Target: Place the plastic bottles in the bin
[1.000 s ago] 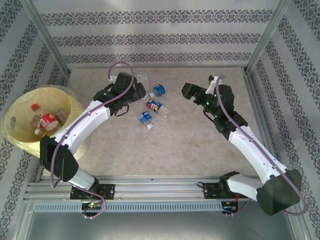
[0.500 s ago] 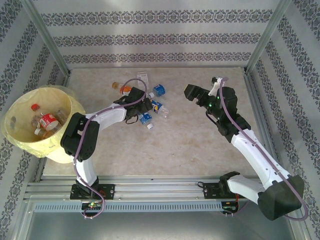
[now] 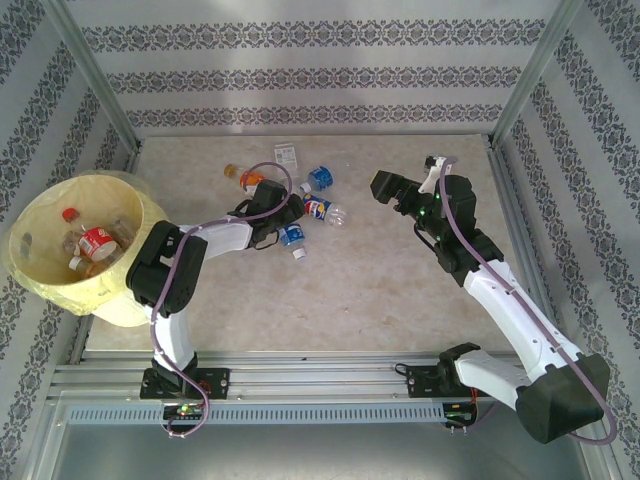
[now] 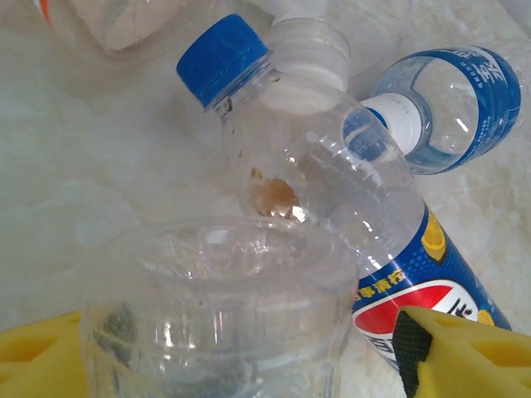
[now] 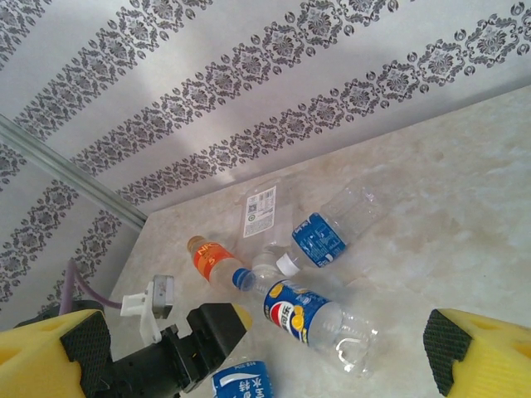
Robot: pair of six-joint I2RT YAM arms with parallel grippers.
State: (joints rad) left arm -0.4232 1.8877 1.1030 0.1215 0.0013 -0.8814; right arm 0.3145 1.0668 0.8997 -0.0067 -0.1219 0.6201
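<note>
the jaws of the left gripper [image 3: 290, 212] are narrowing from their full spread, while those of the right gripper [image 3: 380, 184] stand wide and empty above the table [image 3: 400, 290]. from above, we see that the left arm has folded low and reached into the loose bottles over the last second. that has uncovered the orange-label bottle [image 3: 245, 178] and nudged the blue-capped bottle [image 3: 318, 207] a little toward the far wall. the bin [image 3: 80, 181] sits well apart at the left edge with several bottles already inside. in the left wrist view the yellow fingers [image 4: 41, 356] flank a clear bottle [image 4: 224, 307], with a sliver of gap at the right one, so we judge the grip not yet made; the blue-capped bottle lies just behind it. in the right wrist view the right gripper's jaws sit far apart with nothing between, looking down on the same cluster. we take this as the start of the next pick, with a handful of bottles left on the table.
</note>
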